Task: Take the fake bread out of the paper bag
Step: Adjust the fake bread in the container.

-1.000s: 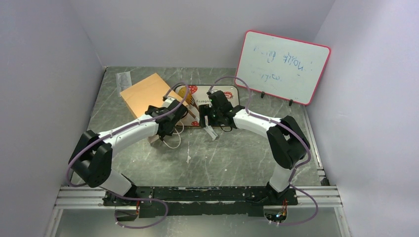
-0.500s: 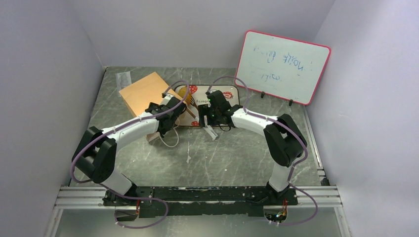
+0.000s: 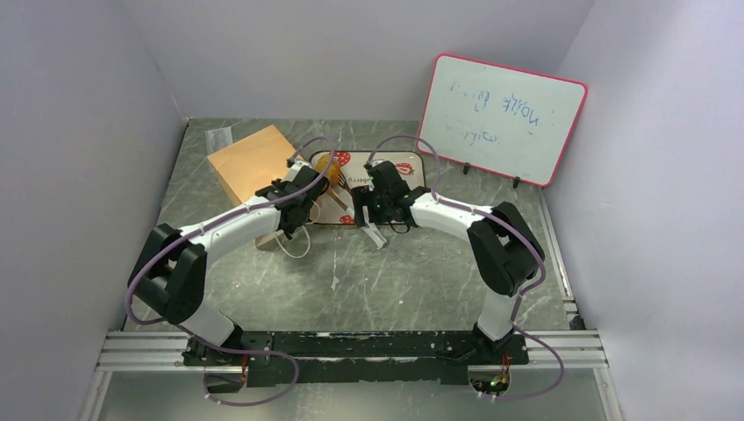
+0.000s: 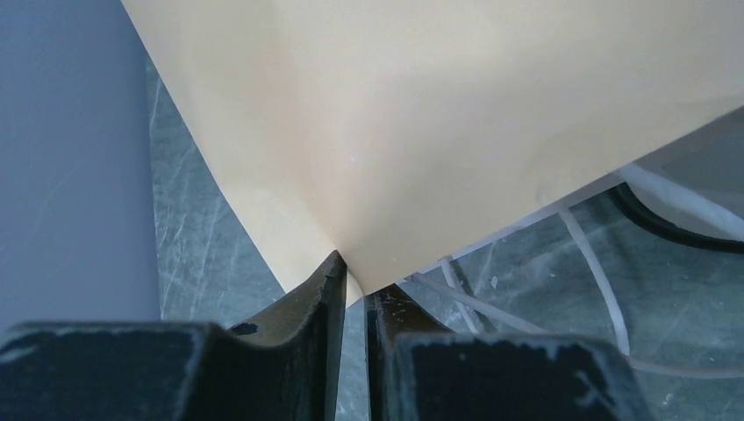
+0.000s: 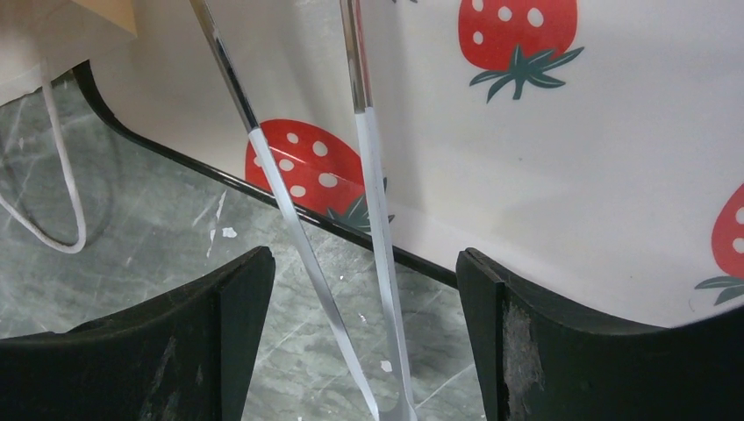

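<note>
The tan paper bag (image 3: 250, 164) lies at the back left, its mouth toward the strawberry-print tray (image 3: 399, 171). My left gripper (image 4: 355, 276) is shut on a folded edge of the paper bag (image 4: 439, 105), whose white cord handles (image 4: 597, 272) trail on the table. A golden-orange piece of fake bread (image 3: 328, 163) shows by the bag's mouth, at the tray's left end. My right gripper (image 5: 364, 263) stands open over the tray's near rim (image 5: 289, 210). The slim silver tongs (image 5: 373, 193) lie between its fingers, untouched.
A red-framed whiteboard (image 3: 502, 118) leans at the back right. A small clear wrapper (image 3: 219, 139) lies behind the bag. Grey walls close in on the left, back and right. The tongs' ends (image 3: 375, 235) rest on the marble table in front of the tray.
My left gripper has closed on the bag's edge and moved a little up and back. The bag has shifted slightly toward the back left. The right arm has barely moved.
</note>
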